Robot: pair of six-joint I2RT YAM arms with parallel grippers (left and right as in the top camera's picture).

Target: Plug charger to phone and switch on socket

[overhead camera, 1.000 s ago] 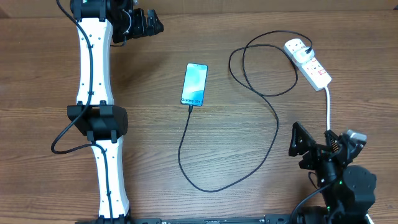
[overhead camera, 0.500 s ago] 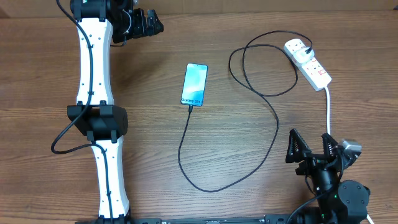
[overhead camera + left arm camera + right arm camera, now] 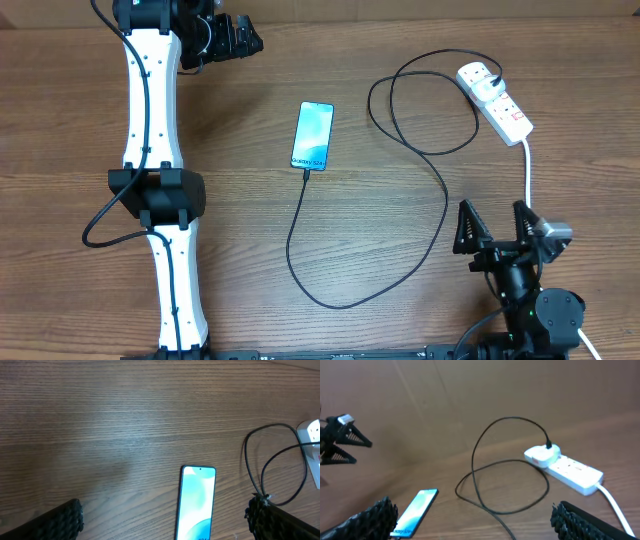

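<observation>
The phone point(image 3: 313, 136) lies face up mid-table, blue-teal screen lit; it also shows in the left wrist view point(image 3: 196, 501) and right wrist view point(image 3: 415, 512). The black charger cable point(image 3: 440, 200) runs from the phone's near edge, loops right, and its plug sits in the white socket strip point(image 3: 495, 101) at the far right, also visible in the right wrist view point(image 3: 562, 466). My left gripper point(image 3: 232, 38) is open and empty at the far left. My right gripper point(image 3: 495, 232) is open and empty near the front right, by the strip's white cord point(image 3: 528, 170).
The left arm's white links point(image 3: 150, 150) stretch along the table's left side. The cable's loose loop point(image 3: 420, 100) lies between phone and strip. A brown wall stands behind the table in the right wrist view.
My right gripper has turned but hardly shifted across the table, its fingers now spread wide and pointing toward the far side. The left arm, phone, cable and strip have not moved.
</observation>
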